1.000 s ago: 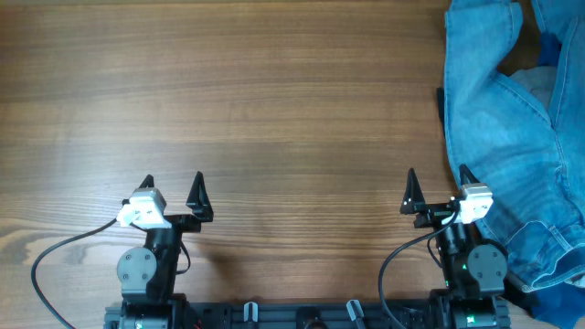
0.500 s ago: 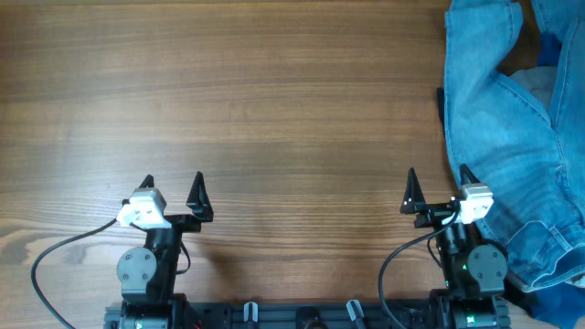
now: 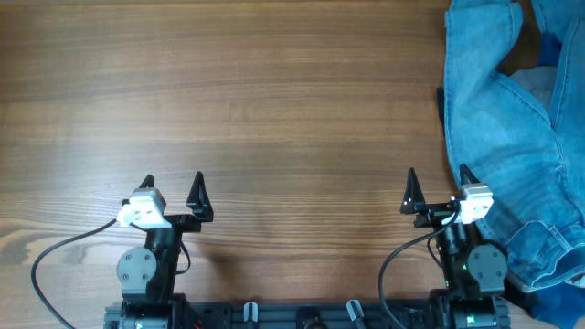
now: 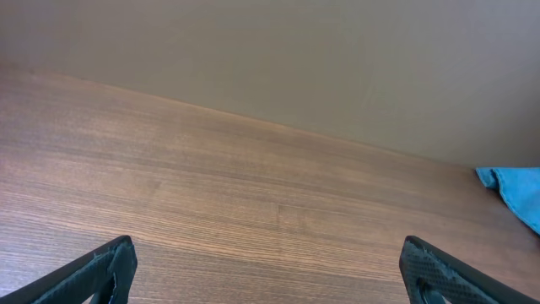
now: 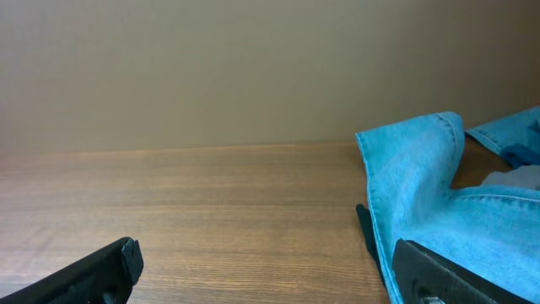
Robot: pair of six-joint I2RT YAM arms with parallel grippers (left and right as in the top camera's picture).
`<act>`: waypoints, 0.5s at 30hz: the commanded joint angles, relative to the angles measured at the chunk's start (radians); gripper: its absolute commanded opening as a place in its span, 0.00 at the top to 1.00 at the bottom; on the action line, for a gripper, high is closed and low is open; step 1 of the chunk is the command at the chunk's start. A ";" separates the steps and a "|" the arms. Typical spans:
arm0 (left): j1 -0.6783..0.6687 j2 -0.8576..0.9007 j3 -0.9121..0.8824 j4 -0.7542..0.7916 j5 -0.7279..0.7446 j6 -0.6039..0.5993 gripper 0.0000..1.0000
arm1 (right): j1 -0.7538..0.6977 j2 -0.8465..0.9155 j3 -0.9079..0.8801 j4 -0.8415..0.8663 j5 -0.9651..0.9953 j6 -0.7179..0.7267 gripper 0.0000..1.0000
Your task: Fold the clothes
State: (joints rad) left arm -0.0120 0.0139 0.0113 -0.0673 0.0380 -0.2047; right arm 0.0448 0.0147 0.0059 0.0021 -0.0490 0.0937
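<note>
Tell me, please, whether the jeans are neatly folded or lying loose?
Unfolded: the jeans lie rumpled in a loose heap at the table's right edge, partly out of frame.

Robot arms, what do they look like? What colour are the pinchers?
Both arms are black with round grey joints. The left gripper and right gripper each have two pointy black fingers and a white block. A black cable loops from each.

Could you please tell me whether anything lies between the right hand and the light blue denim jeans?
Nothing visible does. The open right hand sits directly beside the light blue denim jeans heaped at the wooden table's right edge.
</note>
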 commanded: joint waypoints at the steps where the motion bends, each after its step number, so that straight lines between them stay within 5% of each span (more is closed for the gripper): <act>1: -0.003 -0.005 -0.005 0.004 0.000 -0.014 0.00 | 0.004 -0.001 0.000 0.008 -0.011 0.069 0.00; 15: -0.003 0.064 0.089 -0.020 0.036 -0.013 0.00 | 0.004 0.107 0.114 -0.008 -0.011 0.037 0.00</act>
State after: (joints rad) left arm -0.0120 0.0296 0.0299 -0.0811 0.0547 -0.2050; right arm 0.0448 0.0566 0.0505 -0.0036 -0.0490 0.1337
